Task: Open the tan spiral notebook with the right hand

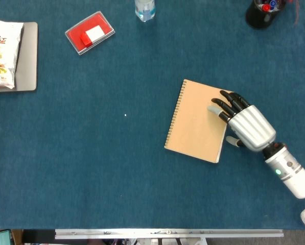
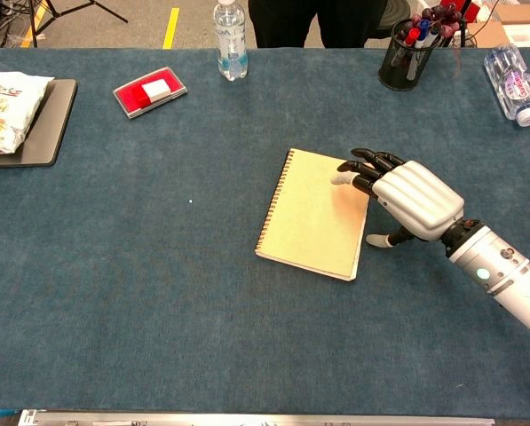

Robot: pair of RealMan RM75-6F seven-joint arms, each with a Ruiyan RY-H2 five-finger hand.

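The tan spiral notebook (image 1: 195,121) (image 2: 313,213) lies closed and flat on the blue table, spiral along its left edge, slightly tilted. My right hand (image 1: 244,124) (image 2: 407,197) is over its right edge, palm down, fingers apart and reaching onto the cover's upper right corner. The fingertips (image 1: 214,108) (image 2: 343,177) sit at or just above the cover; contact cannot be judged. The thumb (image 1: 232,141) hangs off the notebook's right side. The hand holds nothing. My left hand is in neither view.
A red box (image 1: 89,33) (image 2: 150,91) and a water bottle (image 1: 144,9) (image 2: 230,40) stand at the back. A black pen cup (image 1: 259,12) (image 2: 407,53) is back right, another bottle (image 2: 511,84) beyond it. A snack bag on a grey tray (image 1: 27,56) (image 2: 43,124) sits far left.
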